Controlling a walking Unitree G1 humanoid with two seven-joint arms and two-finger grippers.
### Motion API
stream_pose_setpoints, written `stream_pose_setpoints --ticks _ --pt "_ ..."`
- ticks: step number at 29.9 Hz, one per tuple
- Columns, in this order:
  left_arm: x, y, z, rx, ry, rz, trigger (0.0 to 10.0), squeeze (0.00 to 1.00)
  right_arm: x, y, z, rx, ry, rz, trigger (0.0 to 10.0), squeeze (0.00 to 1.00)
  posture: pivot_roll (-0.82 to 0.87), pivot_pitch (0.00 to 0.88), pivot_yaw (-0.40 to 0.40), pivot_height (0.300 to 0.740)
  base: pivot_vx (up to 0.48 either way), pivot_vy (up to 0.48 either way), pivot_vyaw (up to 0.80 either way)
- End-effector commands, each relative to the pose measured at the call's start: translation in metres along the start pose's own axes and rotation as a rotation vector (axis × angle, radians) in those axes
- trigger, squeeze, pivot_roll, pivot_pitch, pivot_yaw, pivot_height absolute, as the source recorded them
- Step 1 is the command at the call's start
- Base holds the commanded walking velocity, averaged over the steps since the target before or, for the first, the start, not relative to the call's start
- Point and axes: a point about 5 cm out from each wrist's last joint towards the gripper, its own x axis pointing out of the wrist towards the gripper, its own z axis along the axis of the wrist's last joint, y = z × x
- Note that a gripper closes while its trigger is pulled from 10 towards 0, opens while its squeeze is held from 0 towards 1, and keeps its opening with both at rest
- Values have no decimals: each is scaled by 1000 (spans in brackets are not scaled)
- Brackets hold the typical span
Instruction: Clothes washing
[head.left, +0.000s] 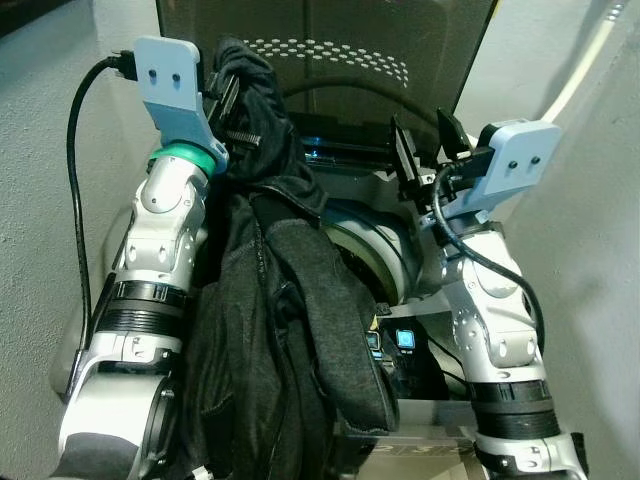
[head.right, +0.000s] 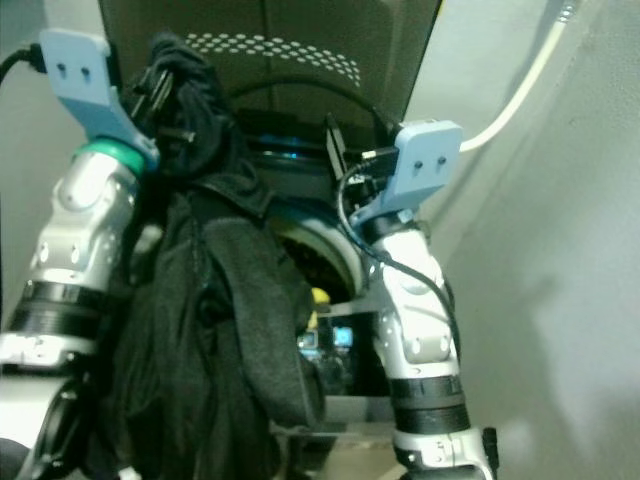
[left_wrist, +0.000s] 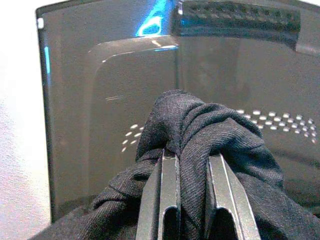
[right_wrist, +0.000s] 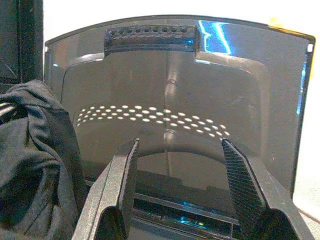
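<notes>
Standing open, the washing machine (head.left: 390, 250) has its dark lid (right_wrist: 170, 90) raised. Before its drum hangs a dark garment (head.left: 270, 320), bunched at the top where the left hand (left_wrist: 192, 200) pinches it. Beside it, the right hand (right_wrist: 180, 190) hovers spread.

Dark garment (head.left: 270, 330) hangs bunched and draped before the open top-loading washer (head.left: 375, 245).

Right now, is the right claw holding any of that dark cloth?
No, the right claw stands open with nothing between its fingers, beside the dark fabric garment.
</notes>
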Motion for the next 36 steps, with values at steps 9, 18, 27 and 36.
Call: stream_pose_setpoints --ticks 9,18,27,36 --pt "4 -4 19 -119 -63 -30 10000 0 -15 32 -7 -11 105 438 10000 0 9 33 -2 740 0 0 0" --pt "-29 -17 -1 -31 163 -344 10000 55 -47 31 -16 32 267 720 10000 0 23 38 -1 740 0 0 0" --pt "-68 -5 12 18 189 -375 10000 1000 -45 19 -14 55 261 676 10000 0 57 49 -16 740 0 0 0" --pt "-129 -8 31 -30 262 -567 10000 698 -21 -1 -8 78 147 375 10000 0 89 60 -20 740 0 0 0"
